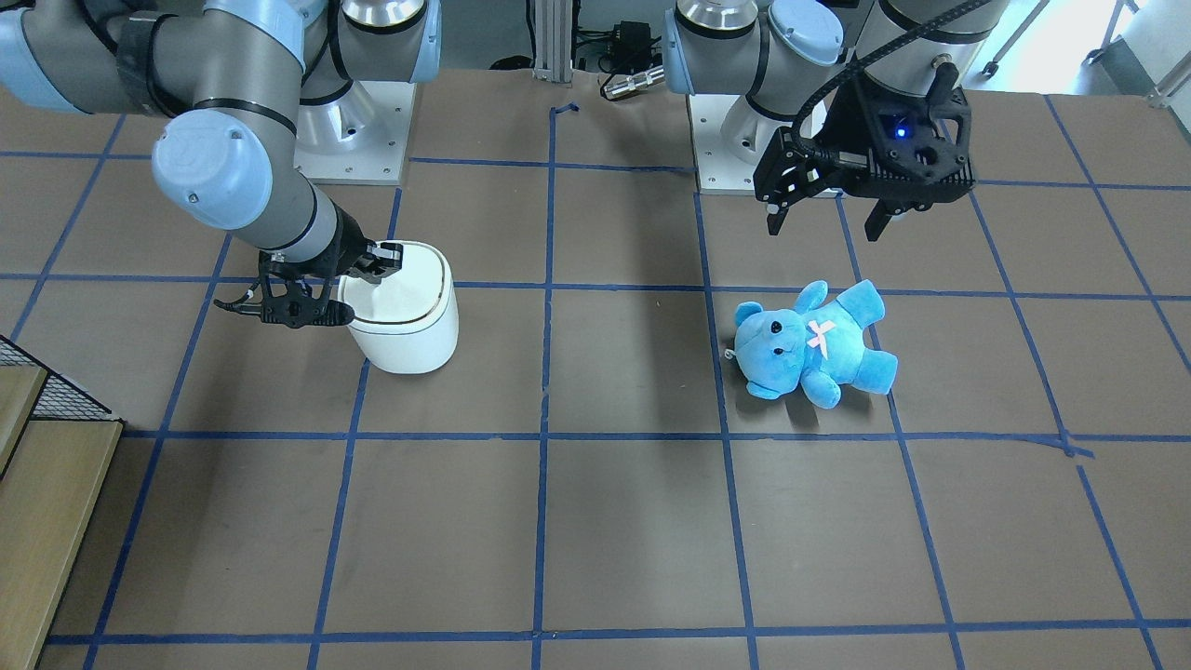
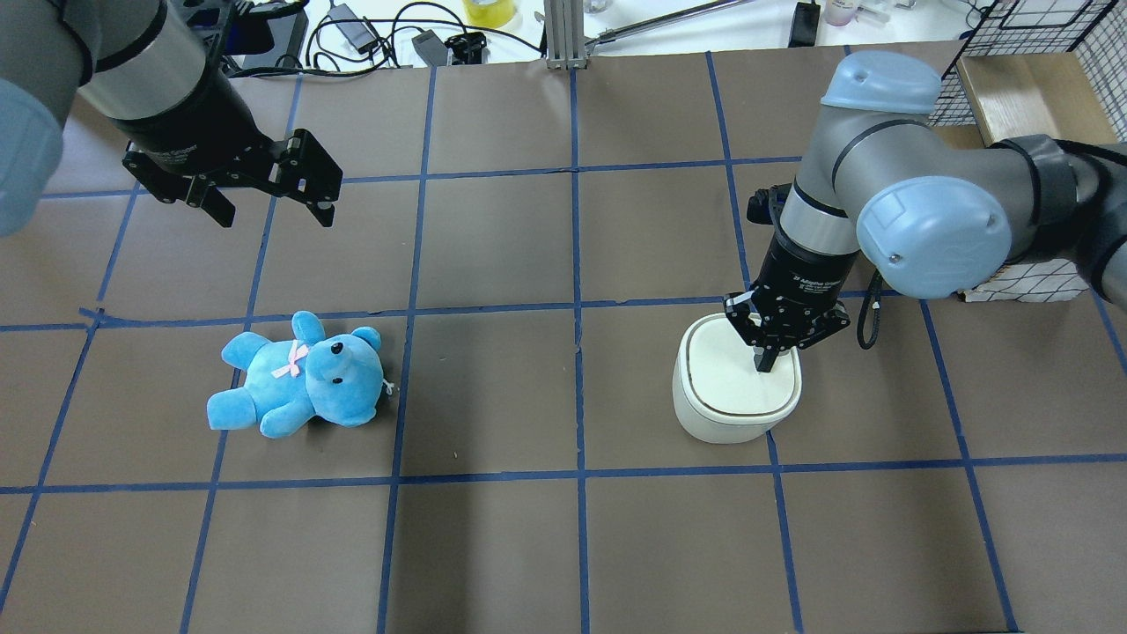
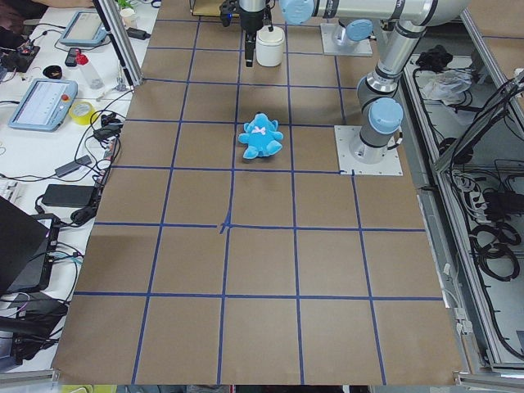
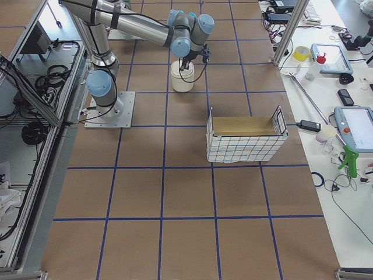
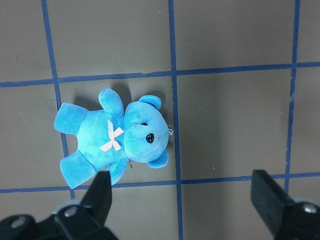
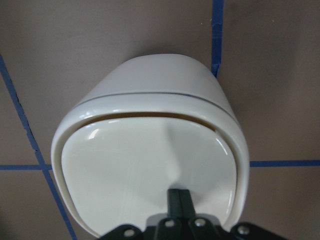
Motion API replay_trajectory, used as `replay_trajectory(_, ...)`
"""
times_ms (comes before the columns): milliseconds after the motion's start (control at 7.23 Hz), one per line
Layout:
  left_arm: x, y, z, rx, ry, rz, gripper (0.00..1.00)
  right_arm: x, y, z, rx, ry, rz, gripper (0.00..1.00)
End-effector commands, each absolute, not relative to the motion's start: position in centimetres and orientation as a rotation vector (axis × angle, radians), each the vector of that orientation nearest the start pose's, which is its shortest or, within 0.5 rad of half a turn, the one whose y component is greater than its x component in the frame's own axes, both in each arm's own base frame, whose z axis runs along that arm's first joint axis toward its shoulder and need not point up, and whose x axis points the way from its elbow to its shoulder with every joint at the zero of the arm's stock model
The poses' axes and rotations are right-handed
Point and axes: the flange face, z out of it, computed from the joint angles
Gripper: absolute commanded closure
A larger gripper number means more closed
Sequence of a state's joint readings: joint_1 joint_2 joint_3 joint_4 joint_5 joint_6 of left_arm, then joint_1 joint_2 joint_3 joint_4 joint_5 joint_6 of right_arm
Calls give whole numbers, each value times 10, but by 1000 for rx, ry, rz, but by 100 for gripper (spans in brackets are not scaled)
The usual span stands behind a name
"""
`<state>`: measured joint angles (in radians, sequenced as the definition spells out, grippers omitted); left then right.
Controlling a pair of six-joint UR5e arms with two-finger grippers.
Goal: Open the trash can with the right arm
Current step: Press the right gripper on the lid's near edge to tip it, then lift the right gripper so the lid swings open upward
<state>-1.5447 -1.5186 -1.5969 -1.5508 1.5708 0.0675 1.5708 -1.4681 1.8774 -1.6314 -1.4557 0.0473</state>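
Note:
The white trash can (image 2: 735, 396) stands on the table's right half; it also shows in the front view (image 1: 409, 326) and the right wrist view (image 6: 150, 95). My right arm (image 2: 924, 229) reaches down over it. My right gripper (image 2: 764, 363) is shut, and its closed fingertips (image 6: 180, 197) rest on the smooth lid (image 6: 140, 170) near its edge. A thin tan slit (image 6: 150, 116) shows along the lid's far edge. My left gripper (image 2: 275, 211) is open and empty, hanging above the table beyond the bear.
A blue plush bear (image 2: 299, 379) lies on the table's left half, below my left gripper (image 5: 184, 200). A wire basket with a cardboard liner (image 2: 1012, 97) stands at the far right. Blue tape lines grid the brown table.

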Motion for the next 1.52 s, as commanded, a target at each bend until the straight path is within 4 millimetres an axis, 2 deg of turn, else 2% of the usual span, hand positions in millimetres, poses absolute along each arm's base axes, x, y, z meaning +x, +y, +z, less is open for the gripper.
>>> replay_trajectory(0, -121, -477, 502, 65, 3138, -72, 0, 145, -463, 300, 102, 2986, 536, 100)
replay_trajectory(277, -121, -477, 502, 65, 3138, -72, 0, 145, -463, 301, 106, 2988, 535, 100)
replay_trajectory(553, -121, -477, 502, 65, 3138, -72, 0, 147, -466, 320, 217, 3000, 506, 100)
replay_trajectory(691, -121, -477, 502, 65, 3138, -72, 0, 147, -467, 331, 219, 2997, 527, 100)
replay_trajectory(830, -121, -477, 502, 65, 3138, -72, 0, 147, -468, 348, 220, 2993, 559, 100)
replay_trajectory(1245, -121, -477, 502, 65, 3139, -72, 0, 147, -472, 431, 222, 2989, 599, 100)
replay_trajectory(1383, -121, -477, 502, 65, 3138, -72, 0, 147, -475, 446, 218, 2993, 569, 100)
